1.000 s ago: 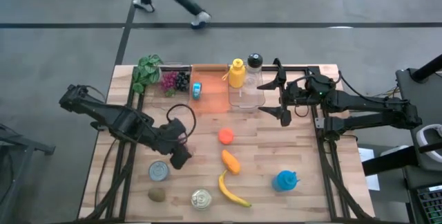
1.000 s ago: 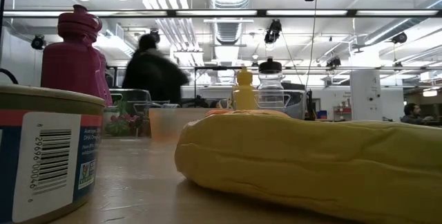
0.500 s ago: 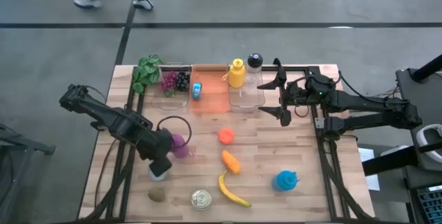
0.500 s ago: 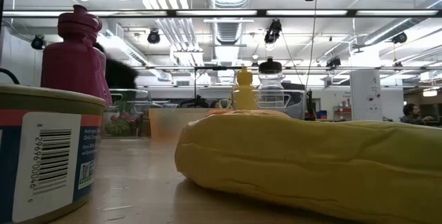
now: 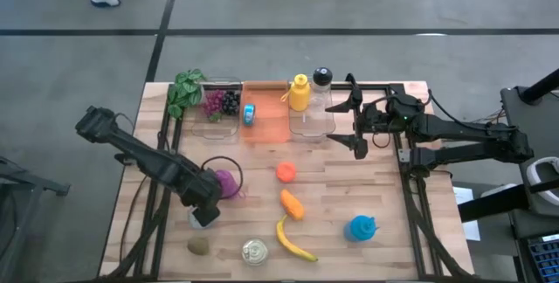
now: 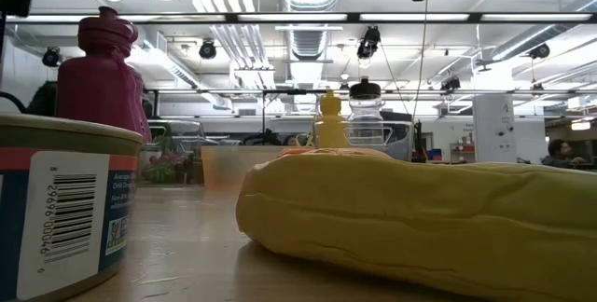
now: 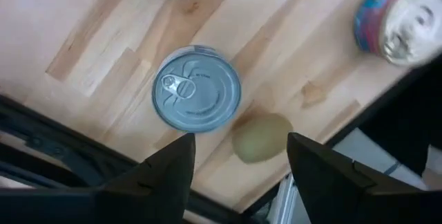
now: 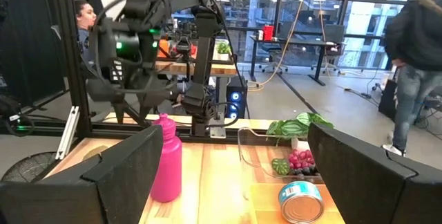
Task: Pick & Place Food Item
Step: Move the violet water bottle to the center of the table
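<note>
My left gripper (image 5: 203, 214) hovers open above the silver can (image 7: 197, 88), which stands upright on the table near its left near corner. In the left wrist view the can lies beyond my two fingers; in the high view the gripper covers most of it. A kiwi (image 7: 261, 137) lies beside the can, toward the near edge. A carrot (image 5: 292, 203), a banana (image 5: 293, 241) and an orange fruit (image 5: 286, 172) lie mid-table. My right gripper (image 5: 358, 127) waits open above the far right part of the table.
A pink bottle (image 5: 225, 181) stands just right of my left gripper. A second can (image 5: 255, 251) sits at the near edge and a blue object (image 5: 361, 227) near right. Along the far edge are leafy greens (image 5: 184, 89), grapes (image 5: 221, 102), a yellow bottle (image 5: 300, 93) and a clear bottle (image 5: 321, 100).
My left gripper has moved from over the pink bottle toward the table's near left corner and now stands over the silver can. The pink bottle, covered a second ago, shows again. A person has walked away across the floor beyond the far edge.
</note>
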Robot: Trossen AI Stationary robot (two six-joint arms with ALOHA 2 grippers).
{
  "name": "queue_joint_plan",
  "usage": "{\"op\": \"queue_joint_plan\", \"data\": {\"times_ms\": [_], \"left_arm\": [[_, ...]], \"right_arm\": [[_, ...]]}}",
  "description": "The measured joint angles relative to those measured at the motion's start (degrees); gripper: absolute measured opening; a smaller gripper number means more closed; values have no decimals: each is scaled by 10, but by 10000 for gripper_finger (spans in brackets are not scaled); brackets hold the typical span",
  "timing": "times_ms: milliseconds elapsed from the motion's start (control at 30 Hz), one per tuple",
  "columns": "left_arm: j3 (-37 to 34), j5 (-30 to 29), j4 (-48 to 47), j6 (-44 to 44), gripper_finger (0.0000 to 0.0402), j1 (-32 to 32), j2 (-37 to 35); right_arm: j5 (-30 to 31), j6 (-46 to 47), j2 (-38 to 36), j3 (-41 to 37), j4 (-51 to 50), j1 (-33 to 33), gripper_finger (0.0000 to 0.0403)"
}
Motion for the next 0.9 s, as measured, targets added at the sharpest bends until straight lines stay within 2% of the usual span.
{"op": "queue_joint_plan", "data": {"times_ms": [167,467,700,900], "left_arm": [[-37,-15,38,-45,229,3,0],[-43,-157,45,-49,229,3,0],[-75,-166,45,-49,230,4,0],[-86,-211,55,-47,231,4,0]], "right_arm": [[0,0,0,0,0,0,359],[0,0,0,0,0,0,359],[-1,10,0,0,0,0,359],[-1,9,0,0,0,0,359]]}}
